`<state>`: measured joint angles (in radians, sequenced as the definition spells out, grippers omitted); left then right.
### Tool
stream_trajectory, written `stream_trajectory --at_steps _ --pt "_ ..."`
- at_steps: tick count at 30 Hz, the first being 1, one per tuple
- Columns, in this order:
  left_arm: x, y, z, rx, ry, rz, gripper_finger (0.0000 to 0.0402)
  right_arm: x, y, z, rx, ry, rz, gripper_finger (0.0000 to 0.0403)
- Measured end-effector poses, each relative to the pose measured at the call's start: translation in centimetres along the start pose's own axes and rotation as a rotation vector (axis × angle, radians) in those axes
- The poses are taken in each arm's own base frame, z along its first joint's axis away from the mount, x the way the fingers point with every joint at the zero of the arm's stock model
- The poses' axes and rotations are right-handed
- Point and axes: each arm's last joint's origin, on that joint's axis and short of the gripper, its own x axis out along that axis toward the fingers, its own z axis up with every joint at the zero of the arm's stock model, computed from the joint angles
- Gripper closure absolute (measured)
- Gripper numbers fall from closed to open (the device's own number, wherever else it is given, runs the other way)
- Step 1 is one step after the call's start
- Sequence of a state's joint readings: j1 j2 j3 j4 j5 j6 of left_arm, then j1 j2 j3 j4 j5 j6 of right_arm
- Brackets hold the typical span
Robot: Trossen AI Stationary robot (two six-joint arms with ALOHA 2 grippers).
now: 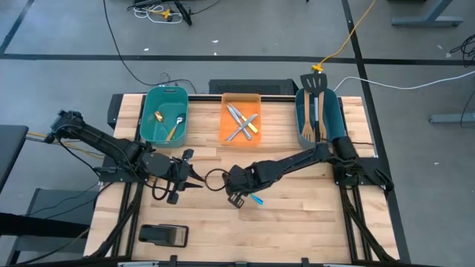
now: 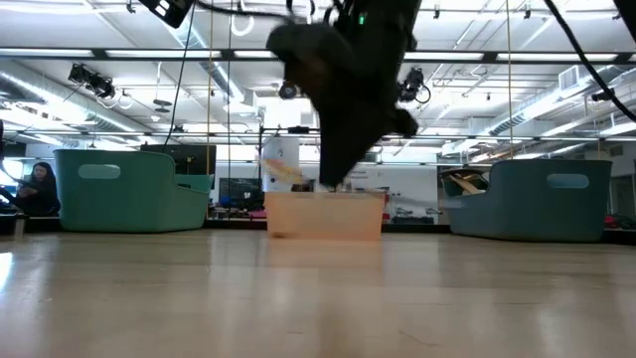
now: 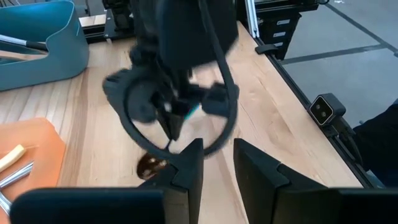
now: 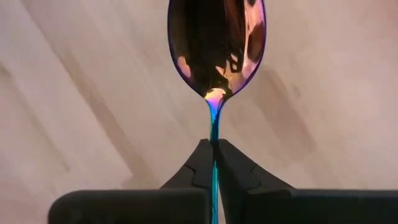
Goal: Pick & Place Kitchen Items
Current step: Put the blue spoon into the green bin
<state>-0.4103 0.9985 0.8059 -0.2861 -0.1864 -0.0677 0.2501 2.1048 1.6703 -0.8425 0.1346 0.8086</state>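
The right gripper (image 4: 212, 163) pinches the spoon (image 4: 216, 46) by its thin handle. Lift it straight and level, clear of the left gripper (image 3: 214, 165), whose jaws are spread just beside it.

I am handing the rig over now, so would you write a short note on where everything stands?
Right gripper: shut on the spoon by its thin handle, at mid-table.
Left gripper: open, empty, waiting close beside it.
Done: spoons in the left teal bin, knives and forks in the orange bin, spatulas in the right teal bin.
Left: get the held spoon into a bin, probably the left teal one. No other loose utensil is visible.
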Motion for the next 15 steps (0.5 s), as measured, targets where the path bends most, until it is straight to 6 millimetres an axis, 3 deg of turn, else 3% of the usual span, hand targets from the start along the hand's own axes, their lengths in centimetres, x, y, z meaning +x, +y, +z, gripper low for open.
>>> stream_trajectory --at_steps 11,15 --pt "0.0 0.0 0.0 -0.001 -0.005 0.001 0.0307 -9.4 -0.6 1.1 -0.045 -0.347 0.030 0.0391" --pt "0.0 0.0 0.3 -0.006 -0.028 0.020 0.0307 -11.2 -0.3 1.0 -0.089 -0.434 0.045 0.0391"
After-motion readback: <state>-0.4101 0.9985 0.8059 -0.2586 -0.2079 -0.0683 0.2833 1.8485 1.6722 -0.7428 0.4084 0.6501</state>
